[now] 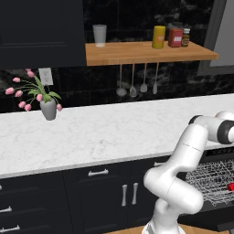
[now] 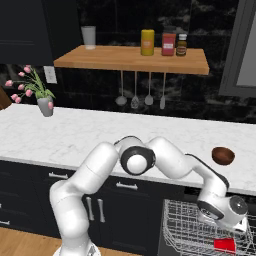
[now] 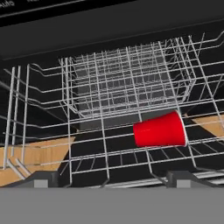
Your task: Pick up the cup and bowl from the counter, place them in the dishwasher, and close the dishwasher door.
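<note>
The red cup [image 3: 159,130] lies on its side in the grey wire rack [image 3: 109,87] of the black dishwasher [image 2: 172,245]; it also shows as a red patch [image 2: 225,245] low in the right base view and at the edge of the left base view [image 1: 231,186]. My gripper [image 3: 113,181] hangs just above the rack, open, with nothing between its fingers [image 3: 43,179]; the cup rests a little beyond them, free. The brown bowl [image 2: 223,155] sits upright on the white counter [image 2: 100,132], near its front edge above the dishwasher. The dishwasher door is open below the rack.
A vase of pink flowers [image 1: 48,109] stands at the counter's left. The wooden shelf [image 1: 146,52] above carries a grey glass, a yellow canister and jars, with utensils hanging below. Dark cabinets with silver handles [image 1: 123,194] flank the dishwasher on its left.
</note>
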Robot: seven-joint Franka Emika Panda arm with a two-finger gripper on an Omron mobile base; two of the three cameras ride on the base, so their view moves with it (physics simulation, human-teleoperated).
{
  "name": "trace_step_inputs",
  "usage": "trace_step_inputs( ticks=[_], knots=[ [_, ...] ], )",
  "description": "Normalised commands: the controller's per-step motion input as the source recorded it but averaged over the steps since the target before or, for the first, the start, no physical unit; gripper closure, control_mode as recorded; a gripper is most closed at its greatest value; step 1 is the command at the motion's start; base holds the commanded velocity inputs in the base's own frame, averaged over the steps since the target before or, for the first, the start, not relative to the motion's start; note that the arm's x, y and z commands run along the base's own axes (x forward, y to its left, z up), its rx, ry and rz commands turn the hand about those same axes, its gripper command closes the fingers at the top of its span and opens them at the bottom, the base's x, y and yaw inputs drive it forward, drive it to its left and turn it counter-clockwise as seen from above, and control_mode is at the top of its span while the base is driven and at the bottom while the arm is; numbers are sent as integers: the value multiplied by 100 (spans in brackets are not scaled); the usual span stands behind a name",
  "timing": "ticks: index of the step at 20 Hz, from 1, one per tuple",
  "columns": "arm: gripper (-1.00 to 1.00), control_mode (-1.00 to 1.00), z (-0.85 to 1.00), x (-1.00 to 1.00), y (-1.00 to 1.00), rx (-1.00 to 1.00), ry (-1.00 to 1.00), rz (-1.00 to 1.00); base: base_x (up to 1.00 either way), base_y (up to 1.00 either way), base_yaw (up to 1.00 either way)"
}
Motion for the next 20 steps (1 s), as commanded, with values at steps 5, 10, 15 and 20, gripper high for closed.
trace_step_inputs(
  ticks=[5, 10, 15, 20],
  knots=[
    [-100, -100, 63, -17, 3, -5, -4, 0, 0, 0, 0],
    [-100, -100, 100, -26, 8, -6, -5, 0, 0, 0, 0],
    [-100, -100, 100, 0, 16, -9, 0, 0, 0, 0, 0],
    [-100, -100, 100, 24, 21, -17, 13, 0, 0, 0, 0]
  ],
)
